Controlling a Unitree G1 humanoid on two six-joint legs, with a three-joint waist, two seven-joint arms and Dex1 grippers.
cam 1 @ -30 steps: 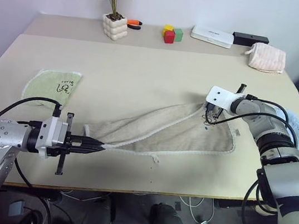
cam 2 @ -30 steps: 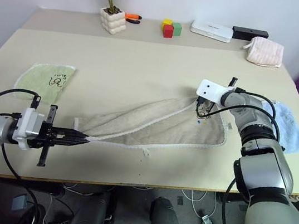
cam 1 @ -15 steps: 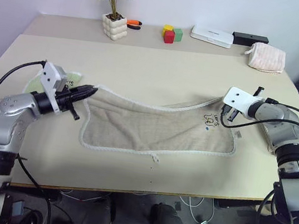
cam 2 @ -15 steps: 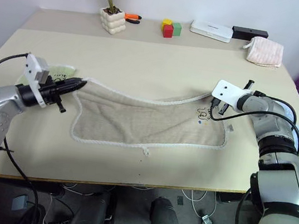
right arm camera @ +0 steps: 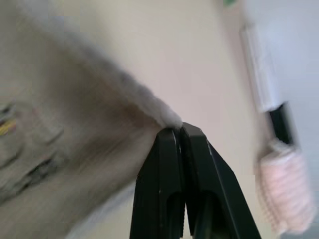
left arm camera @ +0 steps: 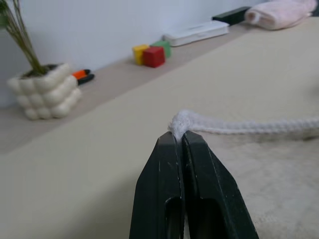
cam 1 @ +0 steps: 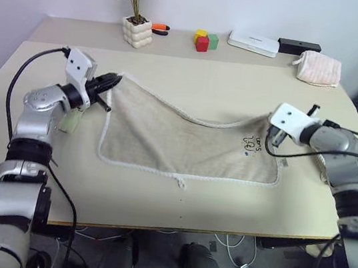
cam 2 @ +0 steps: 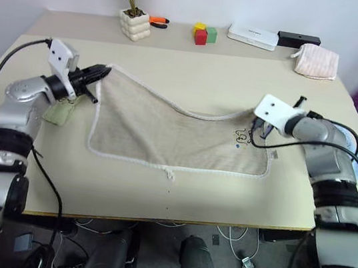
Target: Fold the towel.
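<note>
Moved: left gripper carried its corner up and away, spreading the towel with its far edge held up off the table | grip: both pinch far corners, right gripper too | step: spreading; next, bring far edge toward near edge.

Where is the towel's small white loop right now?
In the left eye view, the white loop hangs off the middle of the towel's near edge and lies on the table, about midway between the two arms.
</note>
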